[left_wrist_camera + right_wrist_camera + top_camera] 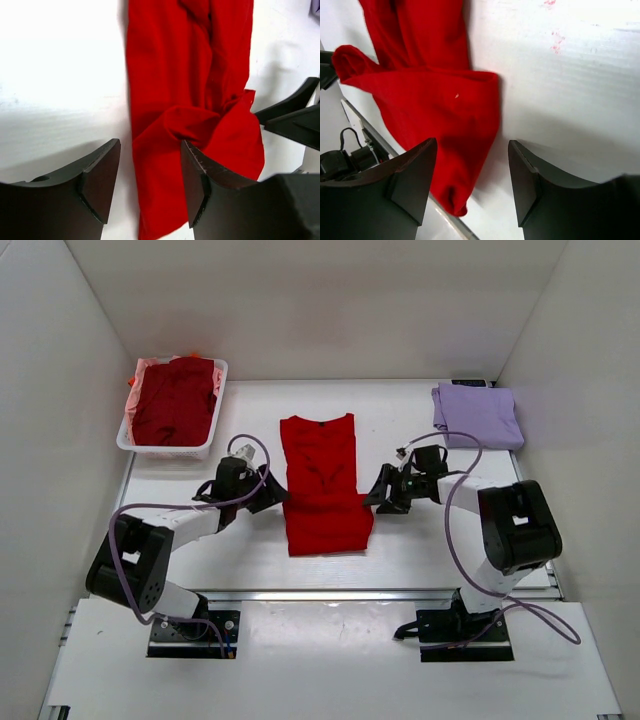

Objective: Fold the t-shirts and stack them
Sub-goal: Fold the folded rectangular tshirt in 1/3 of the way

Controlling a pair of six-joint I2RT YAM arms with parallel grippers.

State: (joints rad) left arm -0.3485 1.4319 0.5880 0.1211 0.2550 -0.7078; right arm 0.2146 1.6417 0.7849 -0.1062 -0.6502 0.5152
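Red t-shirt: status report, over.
Left gripper open, right gripper open, flanking the red t-shirt. Shirt flat, sides folded in, bottom end folded part-way up. Nothing in the way.

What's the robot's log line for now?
red t-shirt: folded strip; left end effector: open at its edge; right end effector: open at its edge

Red t-shirt (322, 485) (folded narrow) lies flat.

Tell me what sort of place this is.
Probably a robotics lab test cell, not a home: left arm and right arm bolted to a white table inside plain white walls, with a red t-shirt laid out and a basket of more.
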